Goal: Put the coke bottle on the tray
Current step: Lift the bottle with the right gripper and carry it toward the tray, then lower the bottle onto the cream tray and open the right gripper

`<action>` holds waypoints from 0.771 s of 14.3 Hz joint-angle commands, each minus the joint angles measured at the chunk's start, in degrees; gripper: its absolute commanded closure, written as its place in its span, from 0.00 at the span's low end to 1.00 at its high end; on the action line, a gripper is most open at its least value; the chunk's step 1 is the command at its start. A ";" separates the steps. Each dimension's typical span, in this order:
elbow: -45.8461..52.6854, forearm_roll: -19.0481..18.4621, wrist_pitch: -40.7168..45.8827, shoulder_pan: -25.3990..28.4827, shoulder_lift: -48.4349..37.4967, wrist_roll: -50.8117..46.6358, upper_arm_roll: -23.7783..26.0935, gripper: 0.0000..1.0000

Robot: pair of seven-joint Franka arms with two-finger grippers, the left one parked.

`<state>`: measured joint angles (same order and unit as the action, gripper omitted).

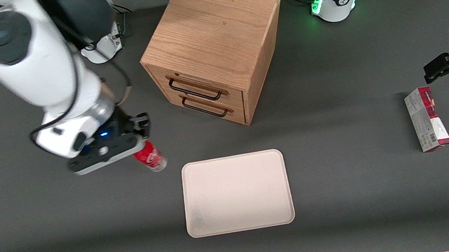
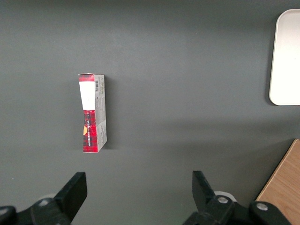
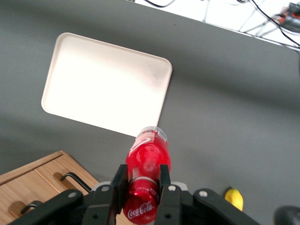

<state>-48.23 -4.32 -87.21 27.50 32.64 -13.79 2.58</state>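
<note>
My right gripper (image 1: 143,143) (image 3: 142,180) is shut on the coke bottle (image 1: 150,157) (image 3: 146,161), a small red bottle pinched just below its red cap. The bottle hangs tilted above the grey table, its clear base pointing toward the tray. The cream-white tray (image 1: 237,193) (image 3: 105,82) lies flat and bare, beside the bottle and nearer the front camera than the wooden cabinet. The bottle is apart from the tray's rim, above the table just off the tray's corner nearest the cabinet.
A wooden drawer cabinet (image 1: 213,47) (image 3: 33,183) with two black handles stands farther from the camera than the tray. A red-and-grey carton box (image 1: 427,124) (image 2: 93,112) lies toward the parked arm's end. A yellow lemon (image 3: 234,197) rests on the table near my gripper.
</note>
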 commanded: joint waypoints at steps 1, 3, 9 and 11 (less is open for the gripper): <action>0.24 -0.78 -3.66 -0.60 2.32 0.08 -0.39 1.00; 0.24 -0.78 -7.69 -0.60 6.27 0.08 -0.74 1.00; 0.24 -0.78 -21.32 -1.13 18.32 0.17 -0.83 1.00; 0.15 -0.69 -24.40 -1.22 20.17 0.17 -0.57 1.00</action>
<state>-49.86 -4.54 -109.78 26.17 51.47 -13.77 1.78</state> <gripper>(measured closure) 0.683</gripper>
